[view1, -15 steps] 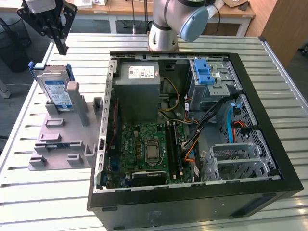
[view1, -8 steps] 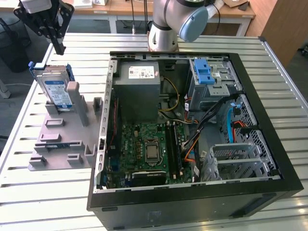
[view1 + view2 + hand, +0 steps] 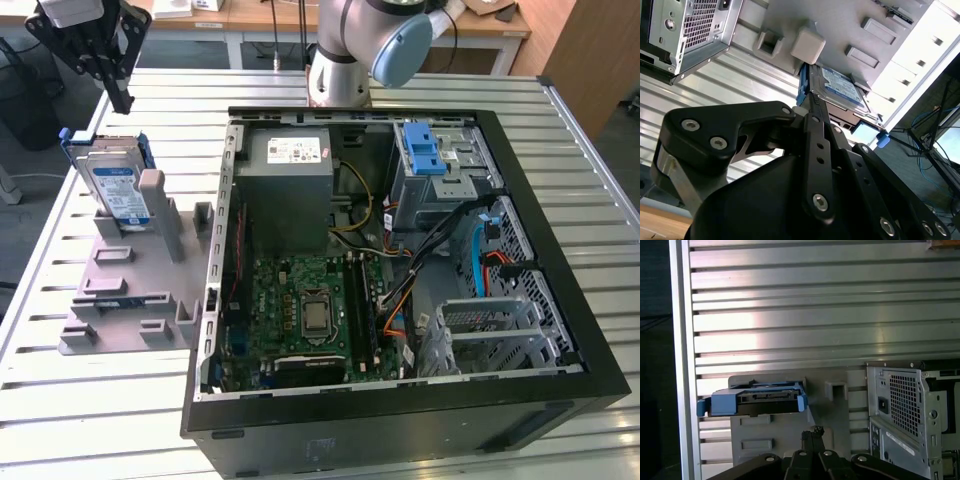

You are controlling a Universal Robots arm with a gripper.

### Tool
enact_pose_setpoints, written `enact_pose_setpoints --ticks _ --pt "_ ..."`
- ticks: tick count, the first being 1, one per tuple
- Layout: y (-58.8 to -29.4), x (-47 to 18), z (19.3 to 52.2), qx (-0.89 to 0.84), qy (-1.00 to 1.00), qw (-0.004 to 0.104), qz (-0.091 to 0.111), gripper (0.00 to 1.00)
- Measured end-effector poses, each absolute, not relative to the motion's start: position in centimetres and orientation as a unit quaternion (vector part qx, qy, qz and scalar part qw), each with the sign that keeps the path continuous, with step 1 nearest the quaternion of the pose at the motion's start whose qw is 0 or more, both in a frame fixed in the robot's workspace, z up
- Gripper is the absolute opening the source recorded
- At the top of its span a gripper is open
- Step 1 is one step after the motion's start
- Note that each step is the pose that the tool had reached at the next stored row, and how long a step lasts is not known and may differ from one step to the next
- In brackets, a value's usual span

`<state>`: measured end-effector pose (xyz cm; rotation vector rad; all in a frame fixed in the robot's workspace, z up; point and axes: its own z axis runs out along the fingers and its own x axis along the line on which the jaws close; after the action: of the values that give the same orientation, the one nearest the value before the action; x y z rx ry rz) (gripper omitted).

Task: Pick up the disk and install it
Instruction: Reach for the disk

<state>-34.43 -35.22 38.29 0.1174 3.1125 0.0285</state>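
The disk (image 3: 118, 190) is a silver hard drive with a white-and-blue label and blue side rails. It stands tilted on edge in a grey holder plate (image 3: 130, 290) at the exterior view's left. My gripper (image 3: 121, 98) hangs above and behind it, apart from it, with its fingers shut and nothing between them. In the second wrist view the gripper (image 3: 811, 102) points toward the disk (image 3: 840, 87). In the first wrist view the disk's blue end bracket (image 3: 757, 399) faces the gripper (image 3: 812, 432).
An open black computer case (image 3: 560, 290) lies on the slatted metal table (image 3: 90, 420), right of the holder. Inside are a grey power-supply box (image 3: 290, 175), a motherboard (image 3: 310, 310) and a grey drive cage with a blue latch (image 3: 432, 160). The arm's base (image 3: 340, 70) stands behind the case.
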Motion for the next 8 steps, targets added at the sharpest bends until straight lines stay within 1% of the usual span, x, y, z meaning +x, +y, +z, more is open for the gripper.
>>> enact_pose_setpoints --ticks 8 --pt "-35.21 -34.63 38.29 0.038 0.999 0.013 0.009 0.11"
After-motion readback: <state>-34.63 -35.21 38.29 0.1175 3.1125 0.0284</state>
